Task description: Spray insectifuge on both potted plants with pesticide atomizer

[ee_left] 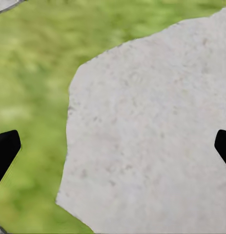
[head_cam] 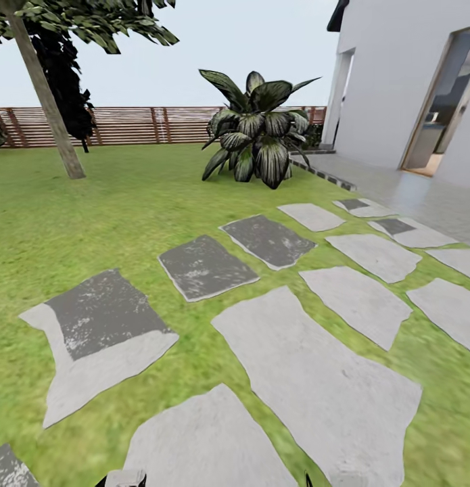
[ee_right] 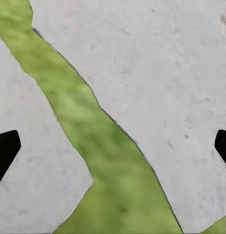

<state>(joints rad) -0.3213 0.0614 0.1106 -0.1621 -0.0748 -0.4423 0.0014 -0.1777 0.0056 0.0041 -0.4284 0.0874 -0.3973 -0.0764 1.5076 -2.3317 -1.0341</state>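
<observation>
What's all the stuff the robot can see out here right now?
Flat grey stepping stones: over a dozen, some dark-stained, across the lawn.
Green grass lawn: one, around the stones.
Broad-leaved dark green plant with pale streaks: one, middle distance.
Leaning brown tree trunk: one, far left, leaves overhead.
Brown slatted wooden fence: one, along the back.
White house wall with open doorway: one, right.
Grey paved terrace: one, beside the house.
Left gripper: black jaws wide apart, over stone and grass.
Right gripper: black jaws wide apart, over stones.
</observation>
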